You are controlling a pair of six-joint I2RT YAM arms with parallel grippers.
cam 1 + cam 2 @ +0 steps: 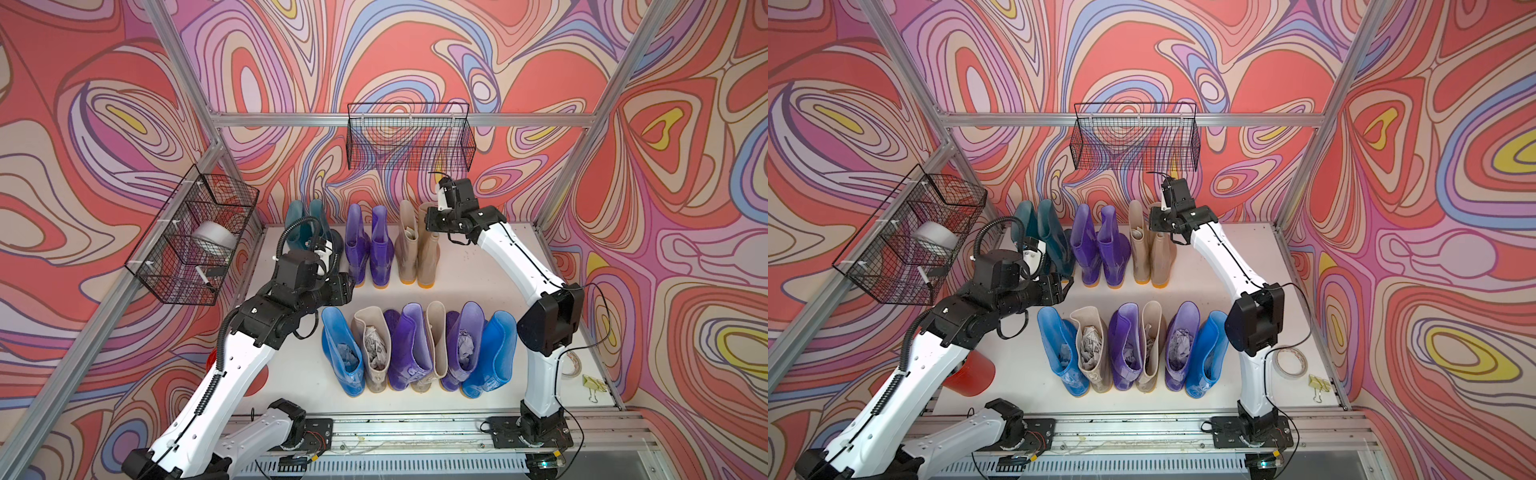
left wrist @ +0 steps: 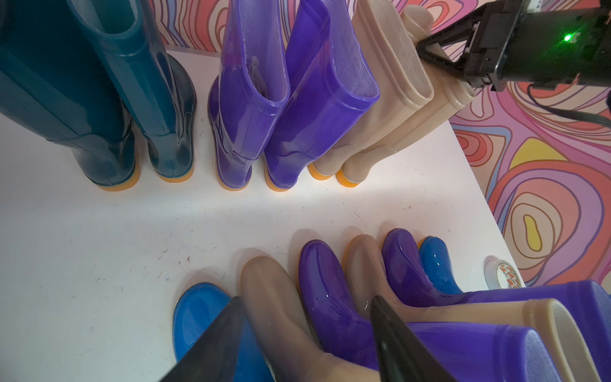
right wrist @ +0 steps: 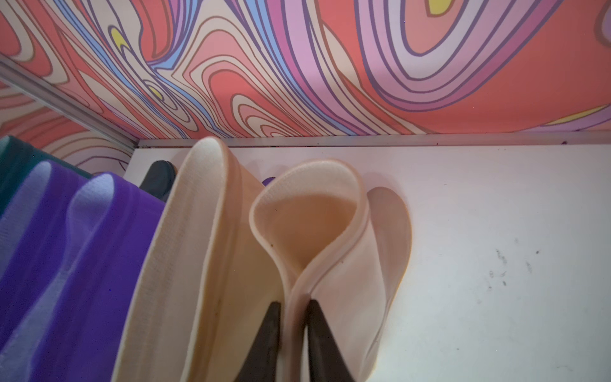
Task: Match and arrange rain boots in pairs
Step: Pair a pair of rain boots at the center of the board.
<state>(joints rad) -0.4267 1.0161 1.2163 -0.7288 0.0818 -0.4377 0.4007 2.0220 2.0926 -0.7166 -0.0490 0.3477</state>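
1. In a top view, the beige boot (image 1: 429, 257) is stood beside its mate (image 1: 405, 253).
2. Left wrist: the left gripper (image 2: 305, 299) is held apart, empty.
3. Right wrist: its cuff (image 3: 330, 264) is clamped by the right gripper (image 3: 294, 307); release is best made vertically.

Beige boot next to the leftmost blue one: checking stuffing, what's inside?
Crumpled paper stuffs the beige boot; whatever lies under it, toward the foot, is covered.
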